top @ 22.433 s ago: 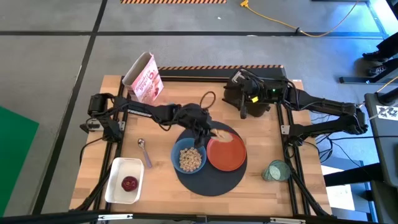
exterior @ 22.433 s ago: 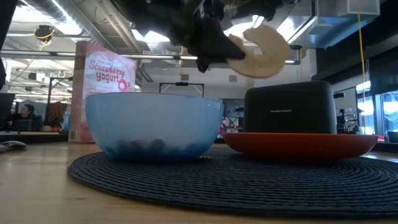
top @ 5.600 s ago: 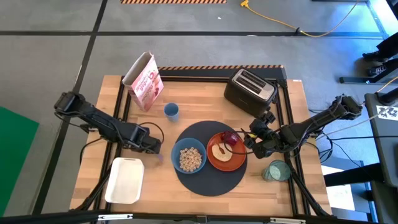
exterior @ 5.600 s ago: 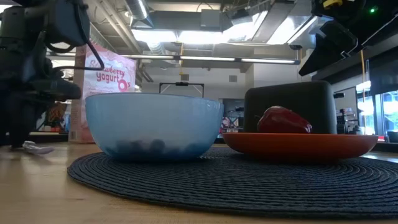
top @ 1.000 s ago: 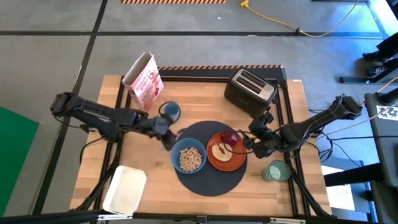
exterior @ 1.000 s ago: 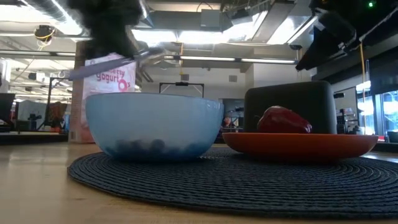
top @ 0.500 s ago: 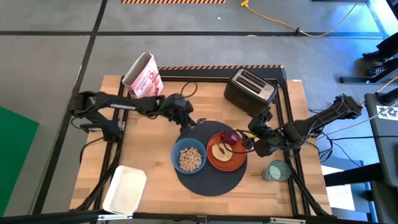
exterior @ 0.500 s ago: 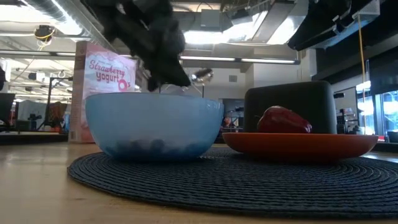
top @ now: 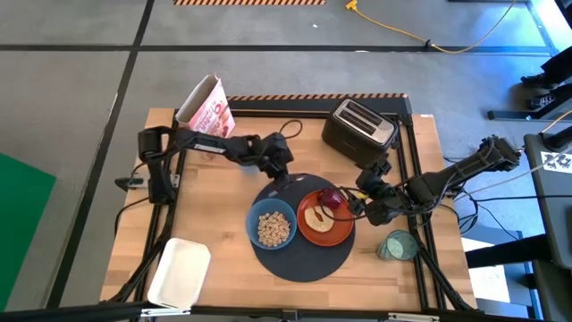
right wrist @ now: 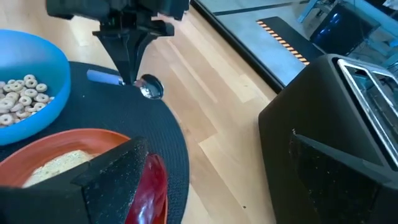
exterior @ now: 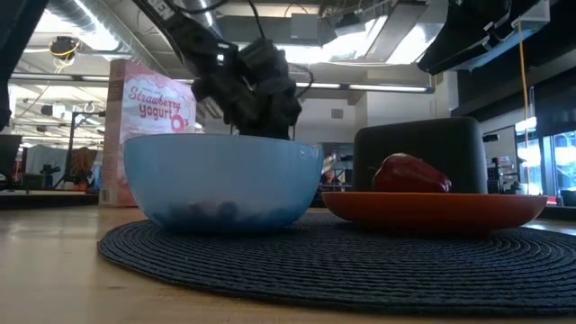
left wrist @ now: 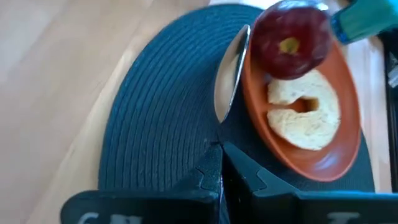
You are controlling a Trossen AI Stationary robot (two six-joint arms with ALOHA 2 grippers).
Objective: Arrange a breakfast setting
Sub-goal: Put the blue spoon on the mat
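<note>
Spoon (left wrist: 231, 71) placement is the step in hand, judging by how the left end effector (top: 279, 166) stands low over the far edge of the dark round mat (top: 299, 261) with its fingers pressed together on the spoon's handle, the bowl of the spoon reaching out toward the orange plate (top: 327, 233). In the left wrist view the spoon's bowl is clear of the plate's rim, with the dark red fruit (left wrist: 289, 41) and the bread (left wrist: 305, 113) resting on the plate close by. The right wrist view shows the spoon's bowl at the mat's edge, near the wooden surface (top: 228, 192), and whether it already rests there cannot be told. To do this well, I would judge that the spoon should be lowered until it lies flat on the mat before the fingers part, so it does not drop and skid; a thin metal handle will likely roll or pivot if let go while tilted. Keeping it clear of the plate's rim matters too, since a spoon propped on the rim could slide off. The blue bowl (top: 272, 226), holding cereal (top: 273, 230), sits on the mat beside the plate and near the left arm's path, so the retreat ought to go up and away from it. The right end effector (top: 360, 206) hangs just beside the plate near the fruit; its fingers are apart. The pale green cup (top: 396, 245) stands off the mat, near that arm.
</note>
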